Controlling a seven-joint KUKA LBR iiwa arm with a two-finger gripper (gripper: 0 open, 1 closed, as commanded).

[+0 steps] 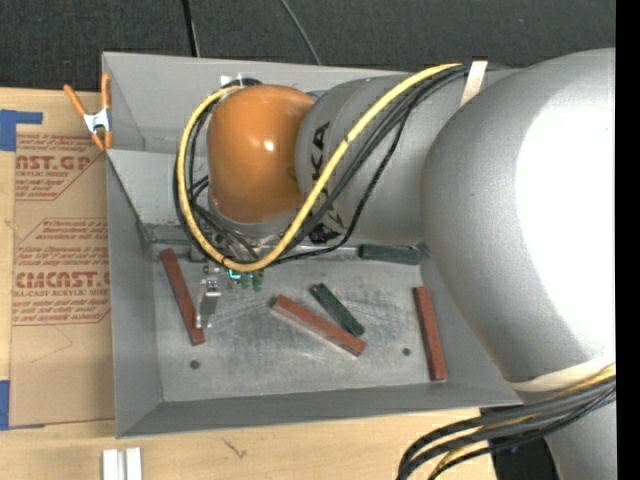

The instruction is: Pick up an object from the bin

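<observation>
My gripper [209,306] hangs low over the left part of the bin floor, under the orange wrist cover. Its metal fingers [211,290] stand just right of a long red-brown stick [183,295] that lies lengthwise near the left wall. A second red-brown stick [318,325] lies slanted in the middle of the floor, to the gripper's right. A short dark green stick [336,308] lies beside it. Nothing shows between the fingers.
Another red-brown stick [430,333] lies near the right side of the floor. A dark green stick [390,254] rests along the back wall under the arm. The big arm covers the bin's upper right.
</observation>
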